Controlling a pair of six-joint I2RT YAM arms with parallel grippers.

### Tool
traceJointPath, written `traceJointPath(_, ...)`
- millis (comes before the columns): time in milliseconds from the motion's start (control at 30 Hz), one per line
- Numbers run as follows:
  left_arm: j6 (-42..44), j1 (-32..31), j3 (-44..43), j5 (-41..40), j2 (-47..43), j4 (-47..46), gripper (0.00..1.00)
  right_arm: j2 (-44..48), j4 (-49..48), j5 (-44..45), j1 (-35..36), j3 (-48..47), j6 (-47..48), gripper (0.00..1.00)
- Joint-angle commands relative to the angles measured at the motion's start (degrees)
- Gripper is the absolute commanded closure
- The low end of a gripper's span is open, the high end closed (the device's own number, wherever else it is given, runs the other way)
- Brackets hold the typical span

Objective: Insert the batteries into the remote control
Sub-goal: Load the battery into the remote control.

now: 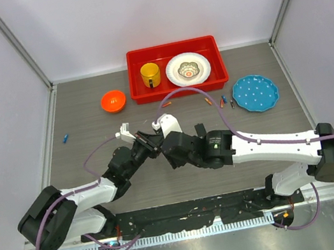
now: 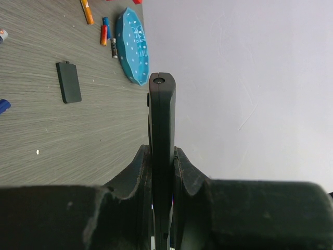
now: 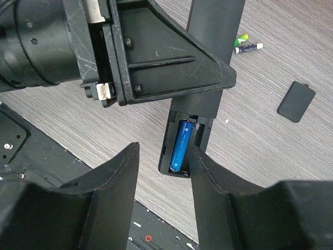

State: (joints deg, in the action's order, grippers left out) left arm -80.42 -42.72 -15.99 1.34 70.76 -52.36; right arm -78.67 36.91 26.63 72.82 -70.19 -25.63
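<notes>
Remote control (image 3: 216, 31): light, rigid, slick plastic. Left gripper (image 2: 161, 156) clenched on its flat faces, holding it off table, near side of red tray (image 1: 136, 59). Blue battery (image 3: 182, 146) lies in bay, right gripper (image 3: 164, 156) jaws apart over it. Spare batteries (image 1: 221, 100) near tray's front: tiny, likely roll, so pinch mid-barrel.

light: bright, even | shadows: soft, faint | focus: mostly sharp

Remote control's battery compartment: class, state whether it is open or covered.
Open. On the remote control, a blue battery lies in the exposed bay; the cover lies apart on the table.
</notes>
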Motion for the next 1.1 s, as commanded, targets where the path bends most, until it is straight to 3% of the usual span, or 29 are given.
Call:
traceJointPath(0, 0.1, 0.1, -2.0, 0.8, -1.2, -1.8, 1.0, -1.2, -1.2, 1.2, 0.3, -0.6, -0.5, 0.52)
traceJointPath(767, 0.1, 0.1, -2.0, 1.1, -1.7, -2.5, 1.0, -4.3, -1.3, 2.5, 0.3, -0.7, 0.2, 0.59)
traceJointPath(1067, 0.2, 0.1, -1.9, 0.9, -1.8, -2.9, 1.0, -4.7, -1.7, 2.0, 0.3, -0.7, 0.1, 0.68)
